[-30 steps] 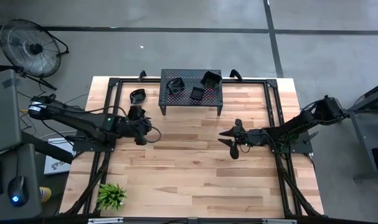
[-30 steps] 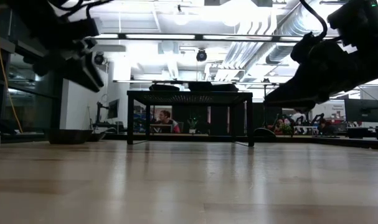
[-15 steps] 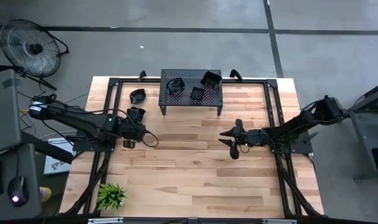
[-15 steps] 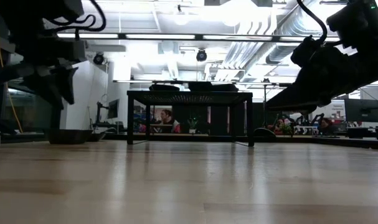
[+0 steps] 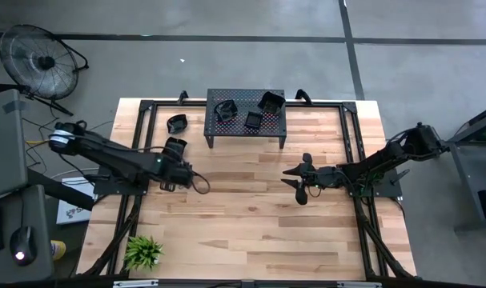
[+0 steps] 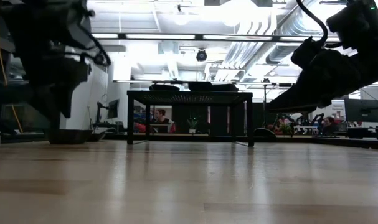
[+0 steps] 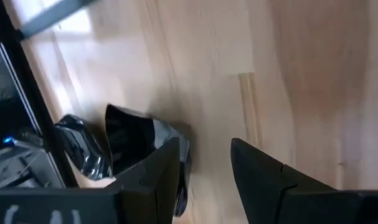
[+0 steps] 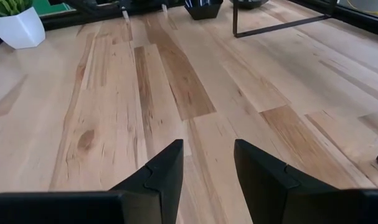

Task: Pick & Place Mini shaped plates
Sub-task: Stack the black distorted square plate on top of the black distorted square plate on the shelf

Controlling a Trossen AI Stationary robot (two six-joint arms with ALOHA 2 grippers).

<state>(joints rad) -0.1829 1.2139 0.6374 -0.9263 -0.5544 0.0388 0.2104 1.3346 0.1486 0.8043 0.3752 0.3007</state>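
Two glossy black mini plates rest by their bases on the table's far left: one just beyond my left gripper and one farther back. Both show in the left wrist view, the nearer plate beside one finger and the other plate beyond it. Three more plates sit on the black perforated stand. My left gripper is open, points down and hangs above the wood next to the nearer plate. My right gripper is open and waits over the right half of the table.
The stand rises on thin legs at the table's far middle. A small green plant in a white pot sits at the near left corner. Black frame rails run along the table's left and right sides. Bare wood lies between the two grippers.
My left gripper has tipped from a slant to pointing more steeply down. It has also sunk a little and shifted slightly toward the table's left edge, staying beside the nearer plate. The plates have not moved.
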